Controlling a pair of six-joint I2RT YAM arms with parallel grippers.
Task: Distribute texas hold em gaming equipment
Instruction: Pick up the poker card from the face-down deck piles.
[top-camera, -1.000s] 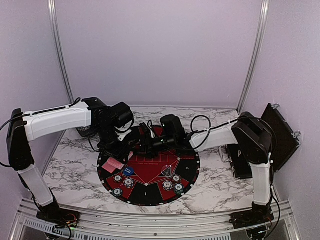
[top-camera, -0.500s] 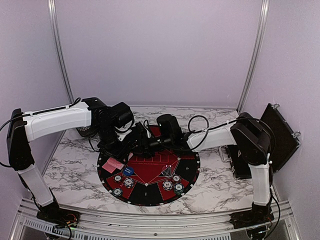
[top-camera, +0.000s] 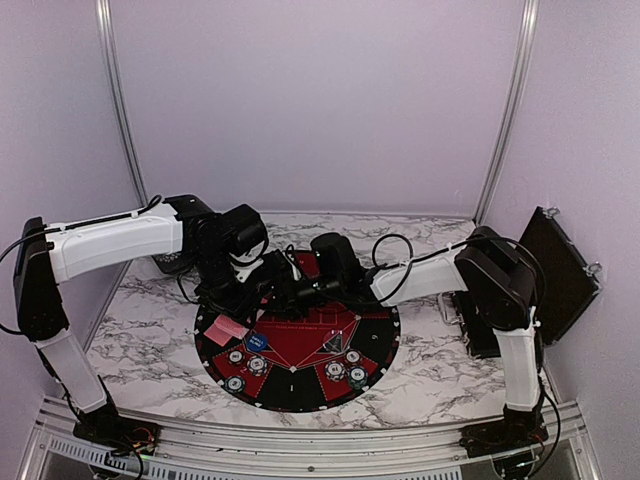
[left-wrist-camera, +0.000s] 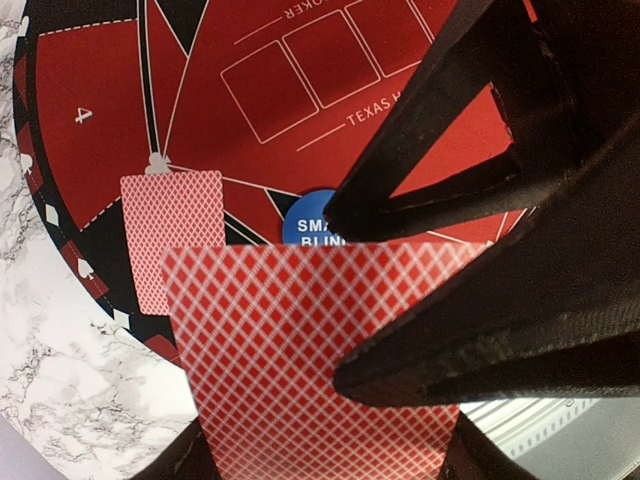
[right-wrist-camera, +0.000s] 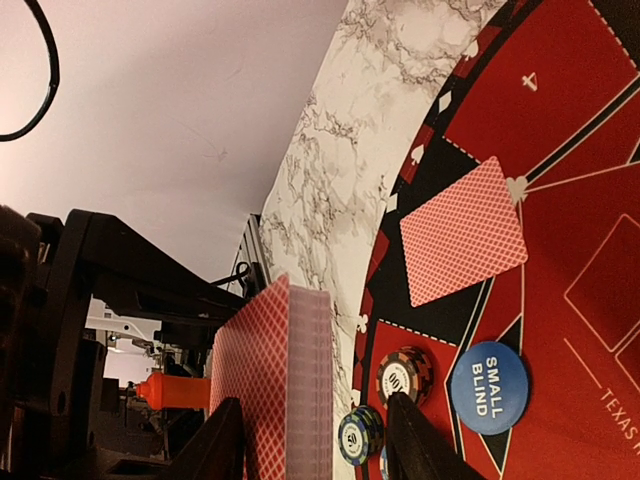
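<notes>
Smooth cards (left-wrist-camera: 300, 340), marble-look table (top-camera: 140, 330)

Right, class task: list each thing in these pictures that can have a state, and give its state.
left gripper: shut on the deck
right gripper: open, jaws either side of the deck
deck: held in the air
single card: face down on the mat
blue marker: lying flat, label up
chips: stacked on the mat
</notes>
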